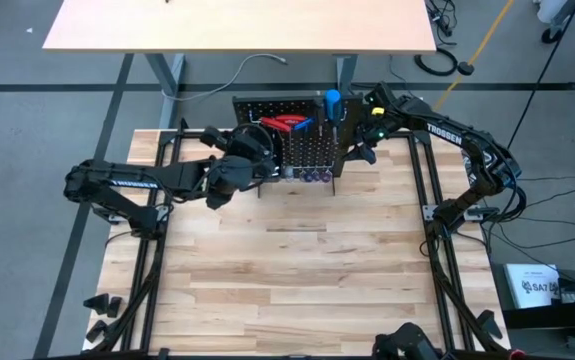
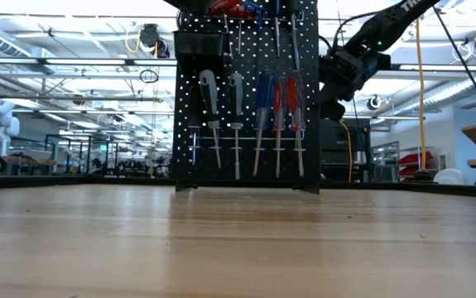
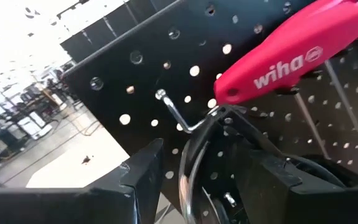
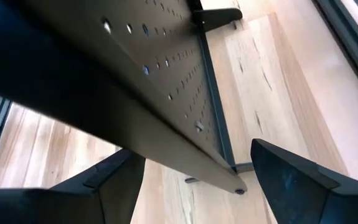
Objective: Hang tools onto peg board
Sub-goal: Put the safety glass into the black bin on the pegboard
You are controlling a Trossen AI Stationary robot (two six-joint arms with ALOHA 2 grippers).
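Left wrist view: your left hand (image 3: 207,180), open, sits by the red-handled hex keys on the peg board (image 3: 166,43), right hand (image 4: 197,180) open straddling its edge; next, back clear.

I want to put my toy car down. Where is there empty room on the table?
The wooden table is bare in front of the peg board, between the side rails. It is crowded at the board, where the left gripper and right gripper sit.
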